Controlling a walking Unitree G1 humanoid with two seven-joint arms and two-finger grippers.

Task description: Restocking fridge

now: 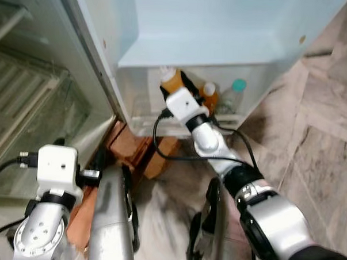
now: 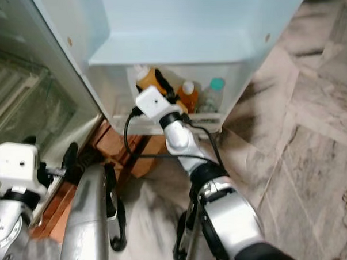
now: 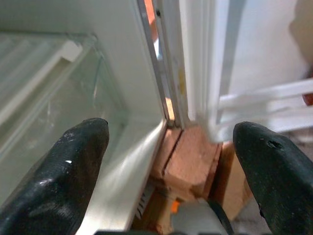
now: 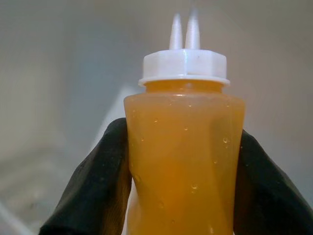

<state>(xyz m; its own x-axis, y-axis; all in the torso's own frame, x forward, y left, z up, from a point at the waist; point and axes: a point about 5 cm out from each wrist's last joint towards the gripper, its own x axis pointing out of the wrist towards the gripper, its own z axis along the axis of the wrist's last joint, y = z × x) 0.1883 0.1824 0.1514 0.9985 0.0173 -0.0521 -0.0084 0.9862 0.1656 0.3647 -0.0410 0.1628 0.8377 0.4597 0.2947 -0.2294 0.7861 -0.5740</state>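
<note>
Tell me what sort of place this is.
Most likely a home kitchen, at an open fridge. The fridge door's lower shelf holds bottles, a glass crisper drawer sits inside, and the floor is marbled tile. The right pincer grips an orange sauce bottle.

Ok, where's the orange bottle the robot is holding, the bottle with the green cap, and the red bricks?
orange bottle (image 4: 183, 161): right wrist view, middle of its body.
bottle with the green cap (image 1: 239, 85): left eye view, on the cap.
red bricks (image 3: 188, 161): left wrist view, top face of the nearest brick.
</note>
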